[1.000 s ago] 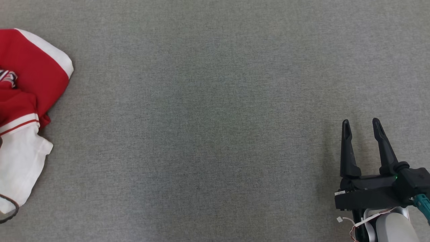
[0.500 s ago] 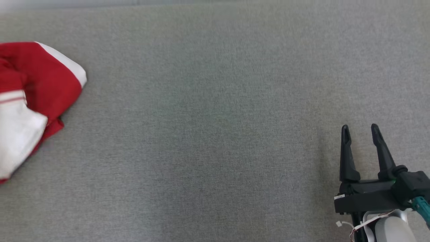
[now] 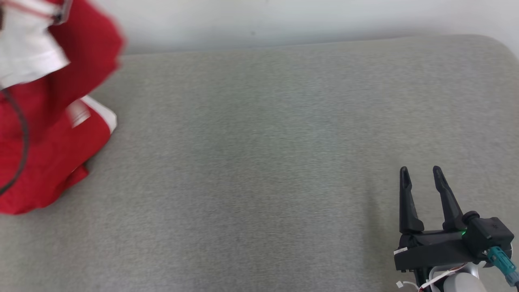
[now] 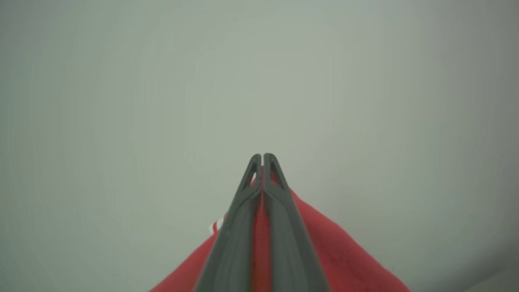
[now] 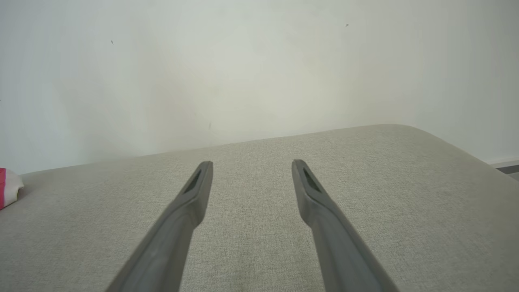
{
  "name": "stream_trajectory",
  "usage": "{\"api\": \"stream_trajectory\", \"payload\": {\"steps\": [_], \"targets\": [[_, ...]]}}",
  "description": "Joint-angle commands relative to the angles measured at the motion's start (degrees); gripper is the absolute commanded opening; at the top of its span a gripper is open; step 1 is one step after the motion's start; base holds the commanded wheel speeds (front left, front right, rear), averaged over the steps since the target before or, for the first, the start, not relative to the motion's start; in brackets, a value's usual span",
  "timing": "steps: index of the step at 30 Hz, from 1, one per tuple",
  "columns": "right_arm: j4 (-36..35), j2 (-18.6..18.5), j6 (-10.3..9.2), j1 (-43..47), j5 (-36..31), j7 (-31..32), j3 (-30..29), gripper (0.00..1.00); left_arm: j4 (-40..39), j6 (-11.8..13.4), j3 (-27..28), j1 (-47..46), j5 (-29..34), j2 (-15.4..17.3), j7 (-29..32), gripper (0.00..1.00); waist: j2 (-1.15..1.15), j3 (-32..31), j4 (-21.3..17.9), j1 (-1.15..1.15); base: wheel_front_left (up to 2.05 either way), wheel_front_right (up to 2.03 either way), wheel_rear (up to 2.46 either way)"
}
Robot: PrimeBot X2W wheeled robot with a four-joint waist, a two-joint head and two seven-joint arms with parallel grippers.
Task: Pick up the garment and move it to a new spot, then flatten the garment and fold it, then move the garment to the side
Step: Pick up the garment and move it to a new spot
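Pinching crumpled red-and-white cloth garment (image 4: pixel 332 247) in tight-pressed left gripper (image 4: pixel 262 157), draped just beneath its fingers. Holding right gripper (image 3: pixel 420 170) spread, empty, well apart from garment, over grey woven fabric surface (image 3: pixel 259 162).

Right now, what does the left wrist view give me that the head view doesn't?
Left wrist view: the left hand shut on the garment, red cloth pinched inside its grip. Head view: the right hand open over the grey surface, plus the garment's big white panel. Both: the red garment itself.
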Motion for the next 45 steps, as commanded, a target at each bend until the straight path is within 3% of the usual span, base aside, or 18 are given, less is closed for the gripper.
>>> {"api": "stream_trajectory", "payload": {"steps": [1,8,15,22,27,32,33,34,38,45], "targets": [[0.34,0.05,-0.12,0.49,0.75,-0.04,0.22,1.00,-1.96,-0.22,-1.52,-1.56,-0.26,-1.62,1.25,0.00,0.01,-1.33,-3.61,0.01,0.00,0.00,0.00],[0.86,0.06,-0.12,1.36,2.61,-0.05,0.86,1.00,-6.64,0.20,-5.54,-4.02,-1.61,-7.62,4.09,0.00,0.01,-1.57,-10.03,0.01,0.00,0.00,0.00],[0.72,0.06,-0.12,1.11,2.79,-0.05,0.57,1.00,-5.23,1.11,-7.74,-0.51,-3.42,-13.40,2.35,0.00,0.01,-0.54,-12.95,0.01,0.00,0.00,0.00],[0.56,0.07,-0.12,1.35,3.03,-0.05,-0.15,1.00,-3.90,3.83,-9.92,14.66,-6.59,-18.98,-1.91,0.00,0.01,0.57,-13.14,0.01,0.00,0.00,0.00],[0.72,0.06,-0.12,0.91,2.96,-0.05,-0.09,1.00,-1.74,5.81,-10.83,26.09,-7.03,-19.68,-5.03,0.00,0.01,1.13,-12.70,0.01,0.00,0.00,0.00],[0.91,0.05,-0.12,0.59,2.48,-0.05,-0.22,1.00,2.06,6.09,-13.06,34.48,-7.20,-20.42,-6.50,0.00,0.01,1.35,-11.76,0.01,0.00,0.00,0.00],[0.99,0.06,-0.12,0.54,2.32,-0.05,-0.32,1.00,2.43,5.95,-13.78,34.79,-6.41,-20.59,-7.09,0.38,0.01,1.28,-11.38,0.01,0.00,0.00,0.00],[1.04,0.07,-0.12,0.48,2.10,-0.05,-0.37,1.00,2.73,5.81,-14.12,35.01,-6.20,-20.89,-7.75,1.00,0.01,1.12,-11.01,0.01,0.00,0.00,0.00],[0.16,0.05,-0.12,0.94,1.66,-0.05,-0.71,1.00,2.28,5.34,-14.26,34.26,-5.96,-21.53,-11.21,1.00,0.01,-0.29,-9.01,0.01,0.00,0.00,0.00],[-1.53,0.04,-0.12,2.17,0.77,-0.05,-0.40,1.00,-0.79,6.73,-11.13,35.42,-4.52,-19.19,-16.14,1.00,0.01,-2.85,-5.00,0.01,0.00,0.00,0.00]]}}
